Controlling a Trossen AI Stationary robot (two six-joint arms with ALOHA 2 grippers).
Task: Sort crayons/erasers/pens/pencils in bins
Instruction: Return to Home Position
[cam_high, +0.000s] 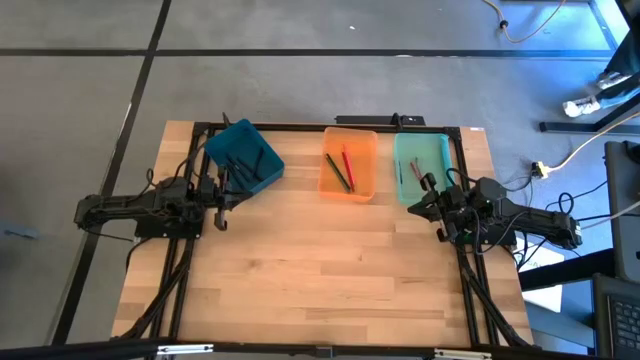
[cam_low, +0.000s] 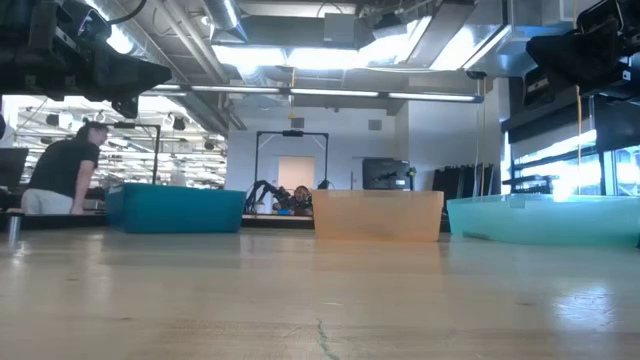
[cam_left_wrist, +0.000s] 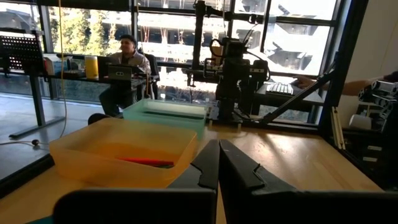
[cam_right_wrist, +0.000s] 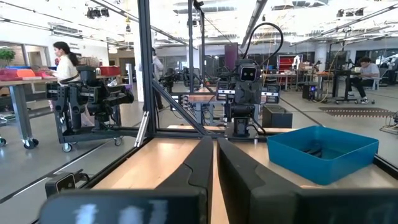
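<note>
Three bins stand along the table's far side. The teal-blue bin (cam_high: 243, 157) sits turned at an angle with dark sticks in it. The orange bin (cam_high: 350, 164) holds red and dark-green sticks (cam_high: 341, 168), whose red one (cam_left_wrist: 146, 162) shows in the left wrist view. The mint bin (cam_high: 420, 167) holds a few thin sticks (cam_high: 414, 171). My left gripper (cam_high: 226, 196) hovers shut just near of the teal bin. My right gripper (cam_high: 416, 207) hovers shut at the mint bin's near end. Both point level toward the table's middle and hold nothing.
Bare wooden tabletop (cam_high: 330, 260) stretches between the arms and toward the near edge. A black frame (cam_high: 400, 124) runs along the far edge behind the bins. Black cables trail down beside each arm base. People sit or stand at desks in the room beyond (cam_left_wrist: 127, 59).
</note>
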